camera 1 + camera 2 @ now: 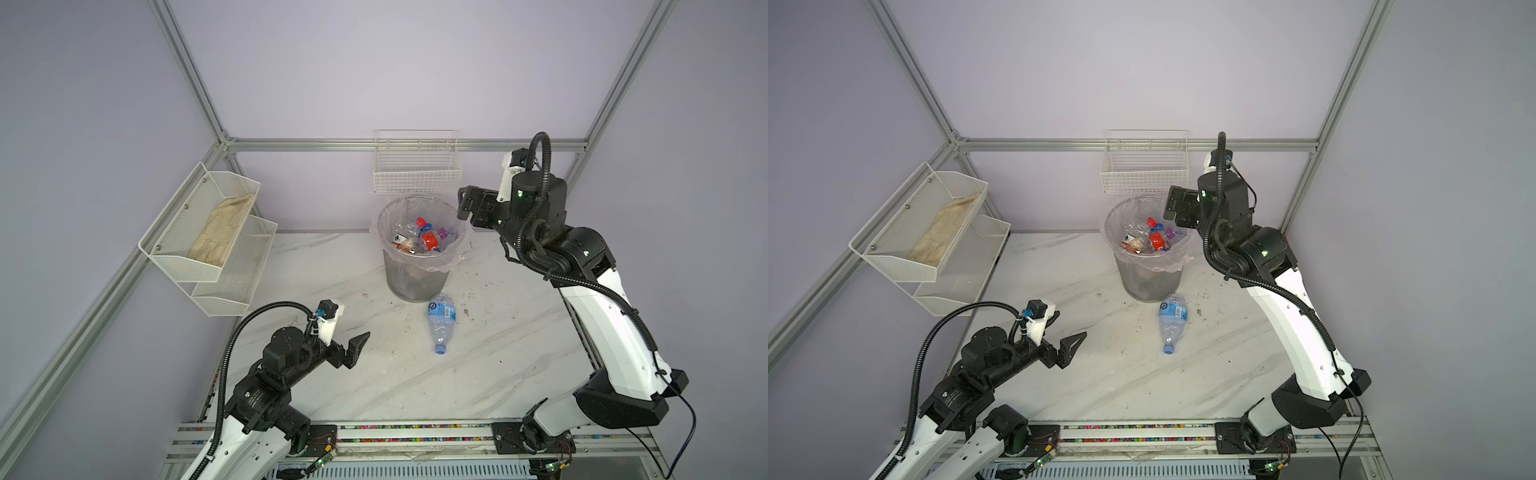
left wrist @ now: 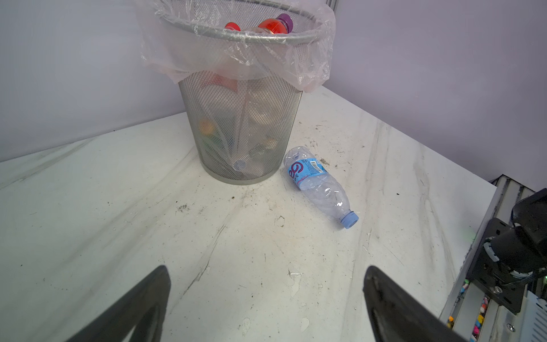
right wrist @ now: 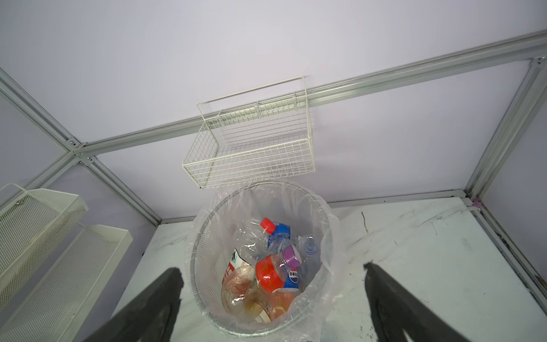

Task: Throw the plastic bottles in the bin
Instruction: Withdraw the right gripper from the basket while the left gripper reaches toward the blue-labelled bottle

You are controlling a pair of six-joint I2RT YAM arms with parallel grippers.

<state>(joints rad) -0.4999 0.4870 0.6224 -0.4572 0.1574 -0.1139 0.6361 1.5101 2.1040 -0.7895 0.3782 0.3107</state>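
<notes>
Bin (image 2: pixel 239 124): mesh and liner (image 2: pixel 236 59) are blurring the lower bottles (image 2: pixel 207 130) inside.
Left gripper (image 2: pixel 266 269): picture edge is cutting off its fingers (image 2: pixel 142 311).

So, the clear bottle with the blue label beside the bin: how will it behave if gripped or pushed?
The bottle looks empty and dented, so it is probably light and may crumple when squeezed. It lies on its round side on the smooth table, so a push could roll it. Its neck by the blue cap is likely stiffer.

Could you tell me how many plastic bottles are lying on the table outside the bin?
1: a clear blue-labelled bottle lying beside the bin; any behind it would be hidden.
</notes>
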